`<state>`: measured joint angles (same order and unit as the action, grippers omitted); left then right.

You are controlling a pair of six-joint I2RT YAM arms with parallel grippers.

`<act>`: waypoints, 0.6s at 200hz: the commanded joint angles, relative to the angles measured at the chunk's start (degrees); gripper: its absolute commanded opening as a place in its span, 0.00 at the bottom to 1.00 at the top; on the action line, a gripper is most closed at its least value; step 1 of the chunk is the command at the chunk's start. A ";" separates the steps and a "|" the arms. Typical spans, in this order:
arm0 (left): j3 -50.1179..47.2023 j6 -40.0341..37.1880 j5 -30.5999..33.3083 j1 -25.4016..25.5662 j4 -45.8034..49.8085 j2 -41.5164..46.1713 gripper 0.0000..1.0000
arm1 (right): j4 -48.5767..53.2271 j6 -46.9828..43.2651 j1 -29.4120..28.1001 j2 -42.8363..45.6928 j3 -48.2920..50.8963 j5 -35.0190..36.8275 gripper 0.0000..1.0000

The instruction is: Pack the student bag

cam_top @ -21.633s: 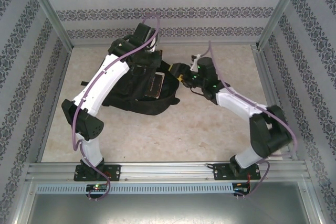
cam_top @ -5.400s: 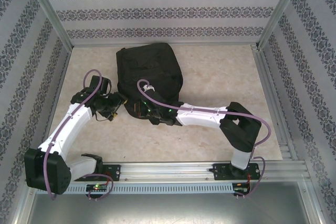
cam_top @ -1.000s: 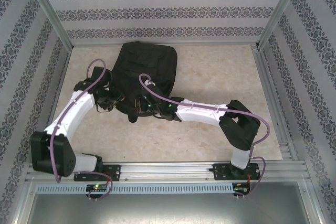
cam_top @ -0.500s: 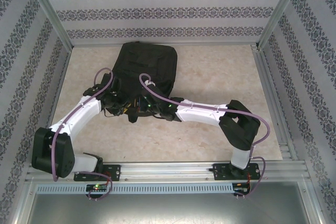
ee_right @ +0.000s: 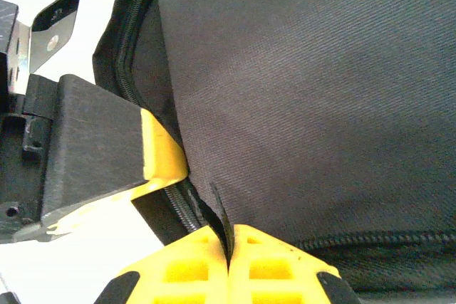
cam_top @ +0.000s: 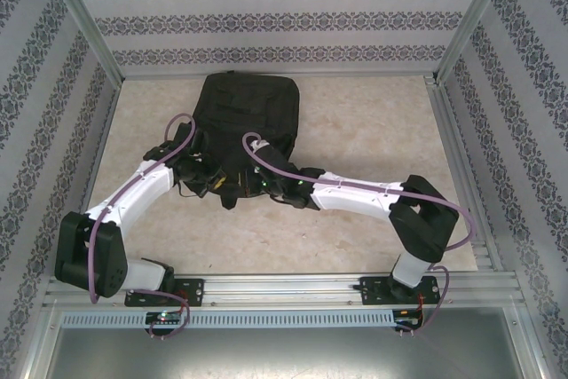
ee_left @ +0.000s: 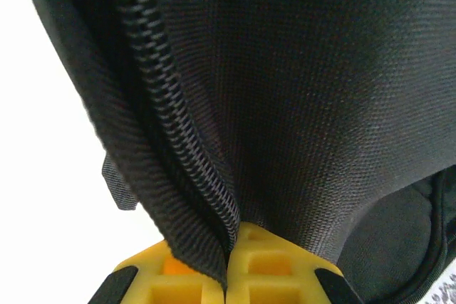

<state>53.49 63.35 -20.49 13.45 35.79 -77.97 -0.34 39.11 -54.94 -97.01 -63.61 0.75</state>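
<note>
Luggage on the pale beige speckled bench point(cam_top: 373, 130) is amounting to one large black soft fabric backpack point(cam_top: 248, 113), which is lying flat near the far edge, left of the middle, with its near end pointing toward the two arm bases. Two white-and-black arms are reaching in to that near end: the left arm point(cam_top: 133, 201) is coming from the near left corner and the right arm point(cam_top: 355, 193) from the near right corner, each trailing one purple cable, two cables in all. The left claw point(ee_left: 228, 279) is showing its two yellow fingertips pressed together, with the backpack's zipped edge pinched between them and one black coil zipper point(ee_left: 178, 133) running up out of the grip. The right claw point(ee_right: 229, 265) is likewise pressing its two yellow fingertips together, with one thin pull tab of the backpack's zipper caught between them. The two claws are working just beside each other, and one black finger with a yellow pad point(ee_right: 160, 151) of the left claw is touching the fabric in the right wrist view.
</note>
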 commanded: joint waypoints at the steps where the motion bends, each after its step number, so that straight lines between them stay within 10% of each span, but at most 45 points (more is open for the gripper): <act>1: 0.65 -2.39 6.83 -1.41 2.37 -0.12 0.00 | 5.62 -3.51 2.64 4.14 2.13 1.74 0.00; 120: 0.30 -3.26 7.26 -0.80 2.68 1.67 0.00 | 14.43 -5.79 3.60 0.77 -9.34 -4.98 0.00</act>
<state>53.65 61.71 -21.17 13.50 35.29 -77.47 5.17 34.04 -50.89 -95.24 -65.60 -5.50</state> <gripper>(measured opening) 0.053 0.039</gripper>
